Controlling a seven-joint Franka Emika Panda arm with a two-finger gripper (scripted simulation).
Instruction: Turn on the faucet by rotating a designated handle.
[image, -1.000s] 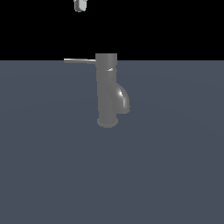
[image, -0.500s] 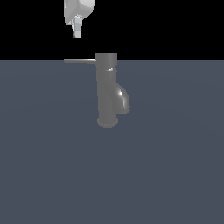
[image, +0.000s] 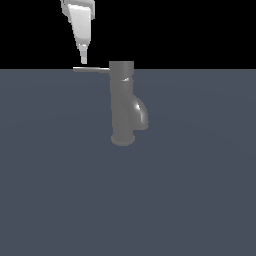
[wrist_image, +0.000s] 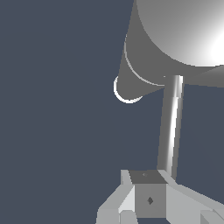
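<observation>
The grey faucet (image: 122, 105) stands upright on the dark floor, its short spout (image: 141, 114) bulging toward the exterior view's right. Its thin handle (image: 91, 69) sticks out level from the top cap toward the exterior view's left. My gripper (image: 83, 59) hangs point-down just above the handle's free end, its fingers pressed together with nothing between them. In the wrist view the handle (wrist_image: 172, 127) runs from the faucet cap (wrist_image: 183, 30) toward my shut gripper (wrist_image: 148, 194), whose tip sits beside the rod's end. Whether it touches the rod I cannot tell.
A flat dark blue-grey floor (image: 60, 190) lies all around the faucet. The faucet's flared base (wrist_image: 127, 91) shows in the wrist view below the cap. Nothing else stands nearby.
My gripper has come down from the top edge of the exterior view to just above the handle's free end. The faucet and handle have not moved.
</observation>
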